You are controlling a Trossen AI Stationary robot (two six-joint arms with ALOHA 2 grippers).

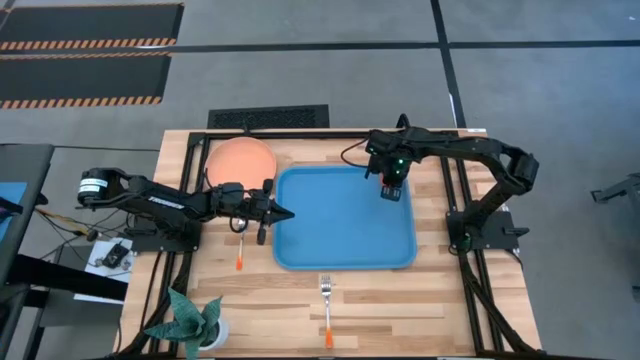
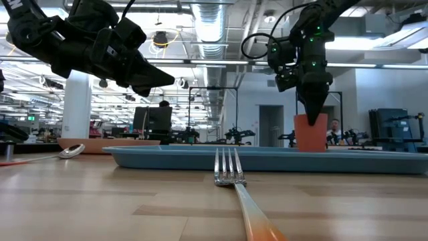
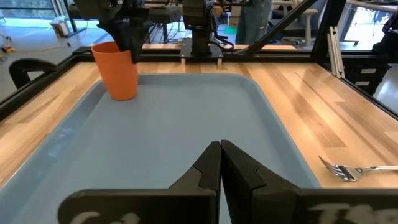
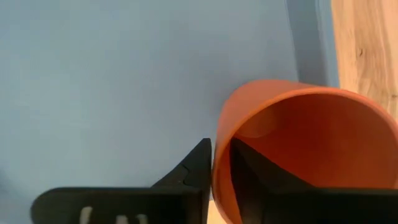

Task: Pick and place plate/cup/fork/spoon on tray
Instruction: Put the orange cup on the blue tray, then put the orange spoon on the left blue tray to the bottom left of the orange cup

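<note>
cup stands upright in the tray, at its far right corner. we find the right tool straddling the cup's wall, one finger inside, one outside. left tool hovers over the tray's left rim, fingers pressed together, holding nothing. plate lies on the bench just beyond the tray's far left corner. spoon lies on the bench left of the tray; fork lies on the bench in front of it.
</note>
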